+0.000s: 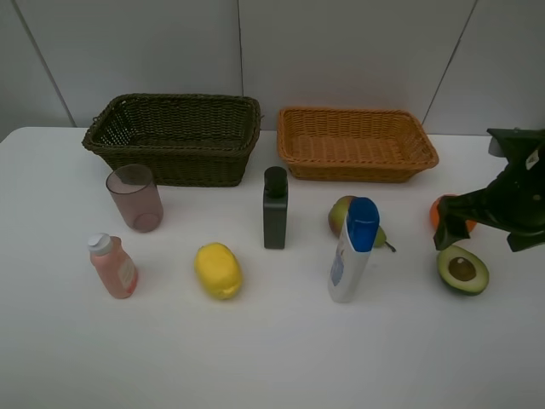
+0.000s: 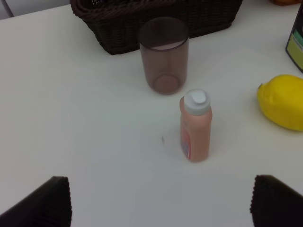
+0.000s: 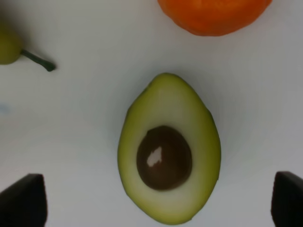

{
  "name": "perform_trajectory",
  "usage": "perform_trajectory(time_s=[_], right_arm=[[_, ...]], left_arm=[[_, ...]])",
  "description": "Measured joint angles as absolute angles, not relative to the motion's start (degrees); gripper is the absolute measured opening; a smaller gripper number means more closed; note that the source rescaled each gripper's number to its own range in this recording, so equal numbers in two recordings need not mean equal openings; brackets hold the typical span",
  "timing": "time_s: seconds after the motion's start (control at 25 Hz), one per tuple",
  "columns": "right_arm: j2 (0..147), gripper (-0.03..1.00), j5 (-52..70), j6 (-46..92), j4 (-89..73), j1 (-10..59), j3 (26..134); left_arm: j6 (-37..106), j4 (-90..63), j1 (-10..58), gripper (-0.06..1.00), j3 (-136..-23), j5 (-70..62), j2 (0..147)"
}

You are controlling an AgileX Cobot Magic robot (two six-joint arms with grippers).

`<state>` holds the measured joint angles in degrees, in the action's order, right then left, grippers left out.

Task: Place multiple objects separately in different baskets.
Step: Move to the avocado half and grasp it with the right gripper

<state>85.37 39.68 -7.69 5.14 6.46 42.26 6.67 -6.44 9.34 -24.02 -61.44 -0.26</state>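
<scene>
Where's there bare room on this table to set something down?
The whole front strip of the table, nearer than the pink bottle, lemon and white bottle, is bare. So is the gap between lemon and white bottle. Crowded: the right, around pear, orange and avocado half.

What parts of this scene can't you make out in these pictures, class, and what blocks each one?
- Exterior high: orange partly behind the right arm; pear partly behind the white blue-capped bottle.
- Left wrist: dark green bottle cut off by the frame edge.
- Right wrist: pear nearly all outside the frame.
</scene>
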Motion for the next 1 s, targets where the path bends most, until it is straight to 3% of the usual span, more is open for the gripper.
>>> perform_trajectory(time_s=[1.0], right_arm=[[99.8, 1.0, 32.5, -6.4, 4.5, 6.5, 42.3]], left_arm=[[6.7, -6.4, 9.3, 1.0, -24.0, -61.4, -0.3]])
